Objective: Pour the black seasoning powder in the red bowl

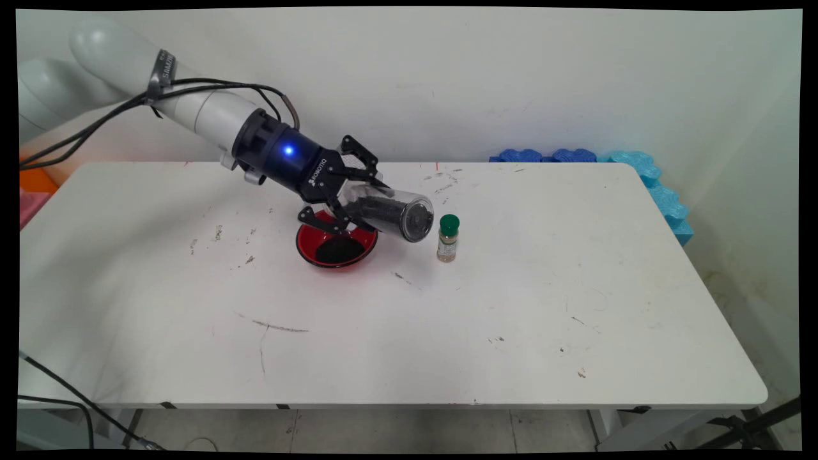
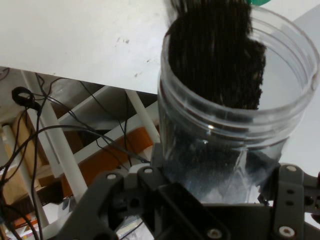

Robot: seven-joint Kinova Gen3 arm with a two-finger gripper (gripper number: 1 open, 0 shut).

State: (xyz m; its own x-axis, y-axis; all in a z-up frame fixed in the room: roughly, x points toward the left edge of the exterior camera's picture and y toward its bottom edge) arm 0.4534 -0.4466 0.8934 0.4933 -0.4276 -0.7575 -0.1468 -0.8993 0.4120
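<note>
My gripper [image 1: 358,201] is shut on a clear plastic jar [image 1: 390,214] that lies nearly on its side in the air, partly filled with black grains. The jar hangs just above and to the right of a red bowl [image 1: 307,250], which has a dark heap of the same grains inside. Its far end points at a small spice bottle [image 1: 448,238] with a green cap, standing upright just right of it. In the hand view the jar [image 2: 235,125] fills the space between my fingers [image 2: 150,177], grains heaped along one wall, and the green cap [image 2: 260,2] peeks in at the top.
The white table [image 1: 511,319] has scuff marks across it. Blue foam pieces [image 1: 639,169] lie along the back right corner, and an orange and pink thing [image 1: 35,185] sits beyond the left edge. Black cables hang from the arm at the left.
</note>
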